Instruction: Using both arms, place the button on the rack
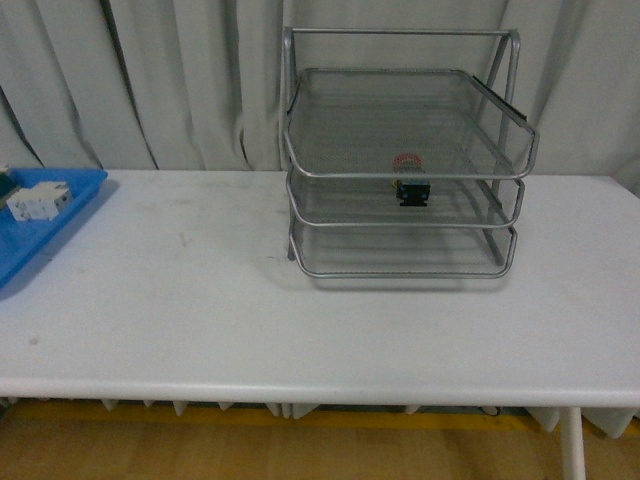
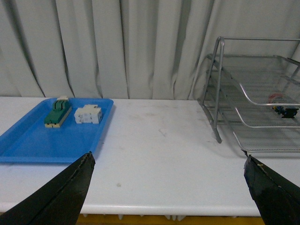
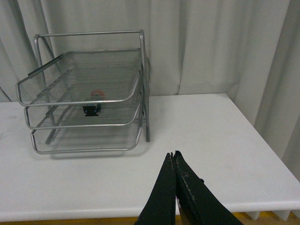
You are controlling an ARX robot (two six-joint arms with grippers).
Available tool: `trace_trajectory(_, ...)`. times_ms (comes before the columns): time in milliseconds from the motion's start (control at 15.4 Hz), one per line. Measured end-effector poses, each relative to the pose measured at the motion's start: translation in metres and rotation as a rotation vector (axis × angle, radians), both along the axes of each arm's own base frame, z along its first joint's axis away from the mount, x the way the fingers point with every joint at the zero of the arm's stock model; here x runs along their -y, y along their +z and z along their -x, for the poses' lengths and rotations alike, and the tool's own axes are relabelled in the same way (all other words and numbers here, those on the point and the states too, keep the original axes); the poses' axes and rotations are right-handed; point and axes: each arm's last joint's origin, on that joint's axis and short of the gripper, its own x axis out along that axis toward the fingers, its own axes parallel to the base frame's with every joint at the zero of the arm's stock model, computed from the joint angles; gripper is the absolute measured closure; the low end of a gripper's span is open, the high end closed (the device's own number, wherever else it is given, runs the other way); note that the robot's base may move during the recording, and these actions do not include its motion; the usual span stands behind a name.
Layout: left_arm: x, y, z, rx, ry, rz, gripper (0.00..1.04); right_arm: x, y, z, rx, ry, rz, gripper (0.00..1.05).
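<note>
Button (image 1: 411,180) sits on middle tier of 3-tier wire rack (image 1: 300,215) on white desk (image 1: 200,300), red cap seen through top mesh; placement looks done. Risk now judged low: knock to rack frame could shake button off mesh. Left pincer (image 2: 166,187) spread wide, empty, above desk, well clear of rack. Right pincer (image 3: 174,154) closed tip to tip, holding nothing, well apart from rack. Blue tray (image 2: 28,150) at desk's left.
</note>
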Motion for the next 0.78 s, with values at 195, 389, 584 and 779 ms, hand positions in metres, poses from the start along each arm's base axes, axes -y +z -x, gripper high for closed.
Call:
trace_trajectory(195,0.0,0.0,0.0,0.0,0.0,0.0,0.07,0.0,0.001,0.006,0.006,-0.001,0.0,1.03)
trace_trajectory(389,0.0,0.0,0.0,0.0,0.0,0.0,0.07,0.0,0.001,0.011,0.003,-0.001,0.0,1.03)
trace_trajectory(584,0.0,0.0,0.0,0.0,0.0,0.0,0.07,0.0,0.0,0.015,0.003,-0.001,0.0,1.03)
trace_trajectory(779,0.0,0.0,0.0,0.001,0.0,0.0,0.07,0.0,-0.004,0.027,-0.013,-0.003,0.0,1.03)
